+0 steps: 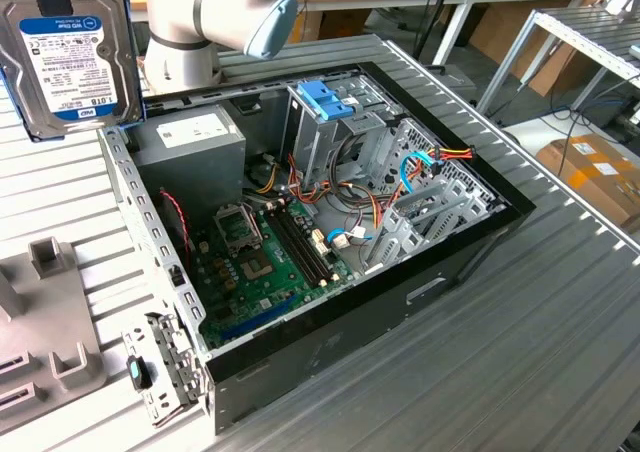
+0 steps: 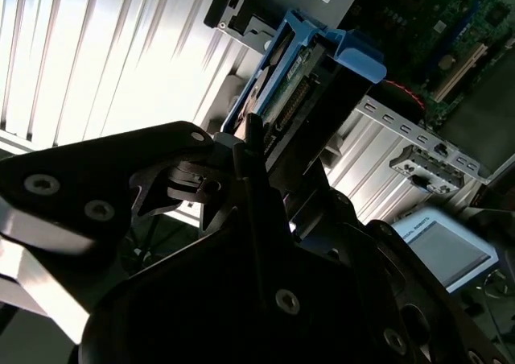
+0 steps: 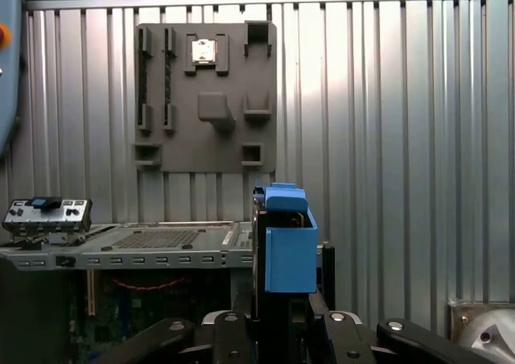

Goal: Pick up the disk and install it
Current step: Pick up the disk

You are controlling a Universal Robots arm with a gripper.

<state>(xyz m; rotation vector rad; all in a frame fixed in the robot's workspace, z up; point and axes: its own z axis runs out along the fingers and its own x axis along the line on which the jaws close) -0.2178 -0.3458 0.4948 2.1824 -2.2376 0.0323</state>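
1. Ribbed metal tabletop (image 1: pixel 520 352) forms the ground; an open computer case (image 1: pixel 330 352) lies on it, across the centre of the exterior view.
2. The gripper (image 3: pixel 283 324) is closed on the disk (image 1: pixel 70 57). In the first wrist view the disk stands edge-on between the black fingers (image 3: pixel 233 325), with its blue frame pointing away from the wrist.
3. The disk hangs in the upper left of the exterior view, label toward the camera. It is lifted off the tabletop and outside the case wall.
4. The robot arm (image 1: pixel 220 12) sits at top centre, behind the case.
5. Inside the case, the grey power-supply box (image 1: pixel 190 137) lies nearest the disk. The drive cage (image 1: pixel 325 102), with its blue top, stands further toward the centre, well apart from the disk. The motherboard (image 1: pixel 260 257) lies below both.
6. A grey fixture board (image 1: pixel 40 312) rests at lower left.
7. Step in hand, by judgement: the pick-up is done and the disk is in carriage, with installation not yet begun.
8. Installation calls for squaring the blue frame to its bay and keeping clear of the loose cables (image 1: pixel 445 155). Which bay is meant cannot be told.
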